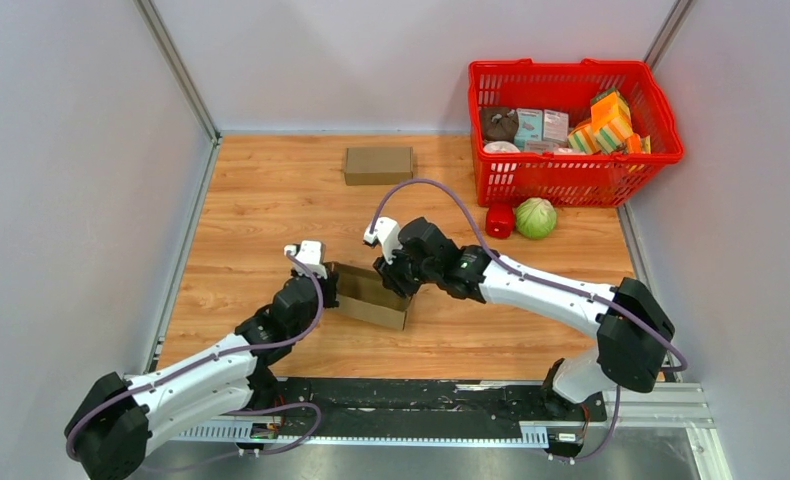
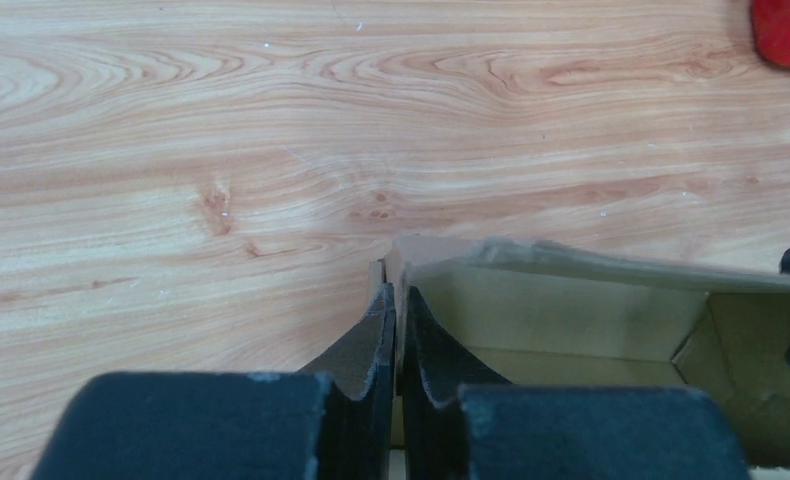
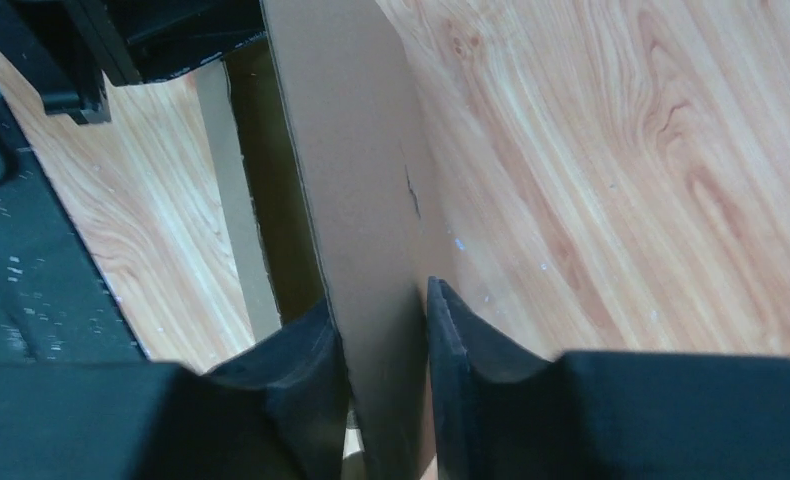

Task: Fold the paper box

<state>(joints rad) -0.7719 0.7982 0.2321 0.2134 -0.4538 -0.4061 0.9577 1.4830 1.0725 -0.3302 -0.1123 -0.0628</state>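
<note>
Wooden table (image 1: 261, 200) carries everything. Big red basket (image 1: 561, 182) sits well beyond the right pincer (image 3: 386, 325), off to its right. Open paper box (image 1: 369, 298) lies between both pincers. The left pincer (image 2: 397, 325) pinches its left-end wall and the right pincer is closing on a cardboard panel on the opposite side. Closed brown carton (image 1: 378, 165) lies far ahead of the left pincer. Small cabbage (image 1: 535, 217) sits past the right pincer, just beside the basket.

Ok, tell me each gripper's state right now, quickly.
Left gripper: closed, pinching a wall of the paper box.
Right gripper: partly open, closing on another wall of the same box.
</note>
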